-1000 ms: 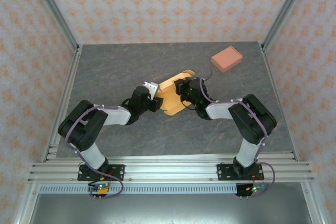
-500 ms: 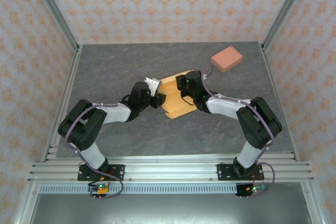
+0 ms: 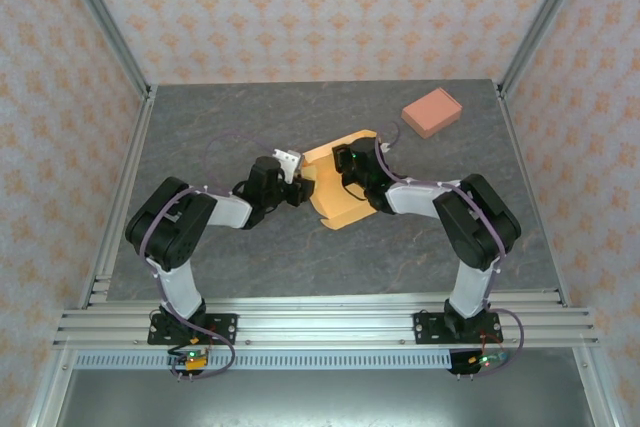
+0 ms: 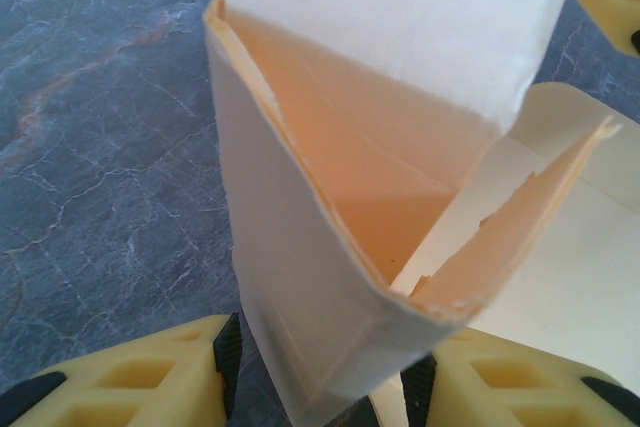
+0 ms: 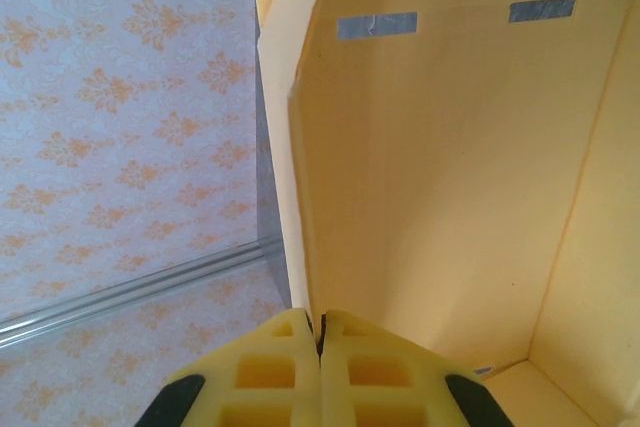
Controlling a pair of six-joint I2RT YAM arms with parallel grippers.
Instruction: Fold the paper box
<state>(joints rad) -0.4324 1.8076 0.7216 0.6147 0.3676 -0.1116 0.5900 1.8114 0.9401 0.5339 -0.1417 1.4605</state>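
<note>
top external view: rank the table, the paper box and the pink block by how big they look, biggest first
1. table, by far the largest
2. paper box
3. pink block, clearly smaller than the box

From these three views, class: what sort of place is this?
Likely a robot lab cell: an aluminium frame with patterned panels encloses a table, where the left arm and right arm, bolted to a rail, work a paper box.

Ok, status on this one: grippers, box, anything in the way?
Left gripper part open around paper box corner. Right gripper shut on its wall edge. Box part-folded. Pink block apart, far right, not obstructing.
</note>
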